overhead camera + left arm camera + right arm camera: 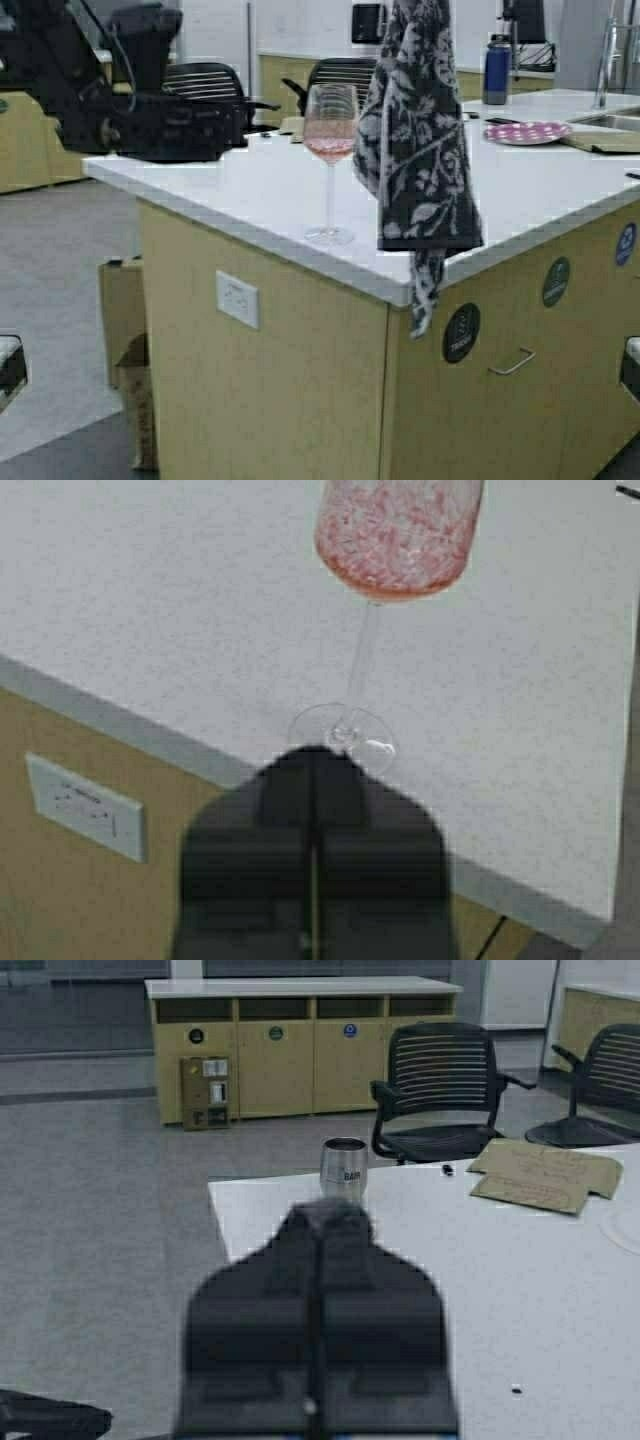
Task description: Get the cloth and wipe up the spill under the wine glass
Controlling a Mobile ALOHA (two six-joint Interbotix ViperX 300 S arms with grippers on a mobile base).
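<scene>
The wine glass (330,125) stands near the front edge of the white counter (240,190), with pink liquid in its bowl; it also shows in the left wrist view (395,530). The dark grey cloth with white floral pattern (420,150) hangs in the air just right of the glass, from above the high view's top; its lower end drapes past the counter edge. My right gripper (325,1208) is shut; the cloth is hidden from its wrist view. My left gripper (240,125) is shut and empty, held left of the glass; in its wrist view (315,750) the tips overlap the glass foot (345,735).
A steel tumbler (343,1168) stands at the counter's far corner, with a cardboard sheet (545,1175) nearby. A purple plate (528,132), a blue bottle (497,70) and a sink (610,120) are at the back right. Cardboard boxes (130,330) stand on the floor at left.
</scene>
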